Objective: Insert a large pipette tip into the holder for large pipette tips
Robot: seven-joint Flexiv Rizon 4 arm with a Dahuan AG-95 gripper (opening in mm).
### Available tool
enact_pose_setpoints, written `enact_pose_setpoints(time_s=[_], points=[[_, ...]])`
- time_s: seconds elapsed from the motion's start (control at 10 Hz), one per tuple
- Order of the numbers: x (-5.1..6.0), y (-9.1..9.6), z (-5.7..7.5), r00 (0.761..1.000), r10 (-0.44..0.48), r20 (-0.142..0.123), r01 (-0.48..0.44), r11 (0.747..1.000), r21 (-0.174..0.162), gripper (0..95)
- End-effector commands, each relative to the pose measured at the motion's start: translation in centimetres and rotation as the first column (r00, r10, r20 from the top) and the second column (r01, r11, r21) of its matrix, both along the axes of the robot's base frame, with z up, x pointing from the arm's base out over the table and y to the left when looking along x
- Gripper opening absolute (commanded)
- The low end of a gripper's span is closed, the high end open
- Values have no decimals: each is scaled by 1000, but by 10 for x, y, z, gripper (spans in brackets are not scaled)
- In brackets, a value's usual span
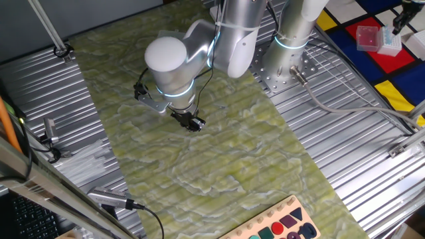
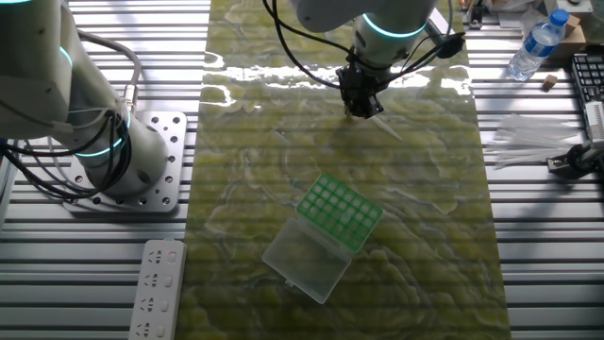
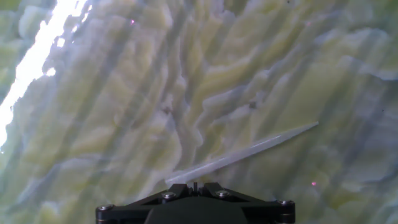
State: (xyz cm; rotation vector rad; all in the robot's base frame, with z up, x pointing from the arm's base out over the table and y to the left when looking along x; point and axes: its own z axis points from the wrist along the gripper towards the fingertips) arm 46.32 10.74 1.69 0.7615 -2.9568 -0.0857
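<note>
Pipette tip (image 3: 242,154): slender translucent taper

Bright glare on the green mat (image 2: 236,80); soft, blurred hand view.

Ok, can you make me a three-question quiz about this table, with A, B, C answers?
1. Where does the holder sit?
A. on the bare metal slats
B. on the green mat
C. on top of the arm

2. What colour is the holder's gridded top?
A. green
B. red
C. blue

3. What is the pipette tip doing?
A. standing in a hole of the holder
B. sticking out of a bottle
C. out over the mat, not in the holder

Answers: 1 B, the mat lies all around it. 2 A, the grid of holes is green. 3 C, the hand view shows it against the mat alone.
</note>
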Motion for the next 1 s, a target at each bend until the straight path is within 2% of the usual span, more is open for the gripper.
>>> enact_pose_setpoints(time_s=[0.1, 0.2, 0.3, 0.4, 0.6, 0.7, 0.8, 0.9, 1.0], points=[[2, 0, 1, 1000, -16, 0, 16, 1000, -2, 0], [6, 1, 2, 998, -55, 1, 55, 998, -5, 0], [8, 3, 4, 991, -136, -2, 136, 991, 5, 0], [13, 7, 7, 963, -271, -4, 271, 963, 0, 0], [19, 14, 11, 927, -374, -5, 374, 927, -10, 0], [19, 16, 11, 918, -396, -4, 396, 918, -12, 0], [19, 19, 11, 892, -452, 3, 452, 892, -8, 0], [19, 19, 11, 888, -461, 6, 461, 887, -8, 190], [19, 19, 11, 884, -467, 6, 467, 884, -8, 190]])
